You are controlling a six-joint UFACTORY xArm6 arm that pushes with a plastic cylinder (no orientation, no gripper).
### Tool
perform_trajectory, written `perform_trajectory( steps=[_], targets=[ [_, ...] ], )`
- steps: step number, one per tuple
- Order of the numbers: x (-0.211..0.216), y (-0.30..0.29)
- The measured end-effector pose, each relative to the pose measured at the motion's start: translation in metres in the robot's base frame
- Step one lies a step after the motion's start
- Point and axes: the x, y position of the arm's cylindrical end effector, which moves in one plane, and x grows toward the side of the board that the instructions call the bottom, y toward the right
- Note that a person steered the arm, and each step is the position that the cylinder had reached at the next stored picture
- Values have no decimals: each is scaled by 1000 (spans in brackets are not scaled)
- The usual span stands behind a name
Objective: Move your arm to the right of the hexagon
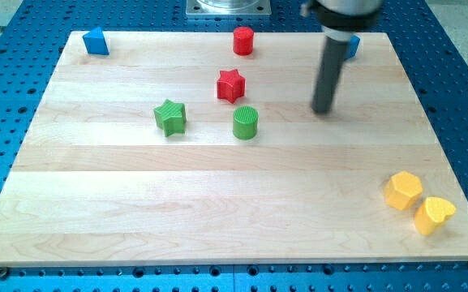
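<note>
The yellow hexagon (402, 191) lies near the view's bottom right corner of the wooden board (217, 211), with a yellow heart (434, 215) touching or almost touching it on its lower right. My tip (322, 109) is at the end of the dark rod in the upper right part of the board. It is well above and to the left of the hexagon, apart from every block. The nearest block is the green cylinder (246, 122), to the tip's left.
A red star (230, 85) and a green star (169, 117) lie left of the tip. A red cylinder (243, 40) is at the top middle, a blue block (96, 41) at the top left, and another blue block (352, 46) partly hidden behind the rod.
</note>
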Motion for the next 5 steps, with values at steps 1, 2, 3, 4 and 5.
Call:
perform_trajectory(
  steps=[1,2,3,4,5],
  targets=[
    [16,87],
    [85,126],
    [112,107],
    [133,96],
    [147,49]
  ],
)
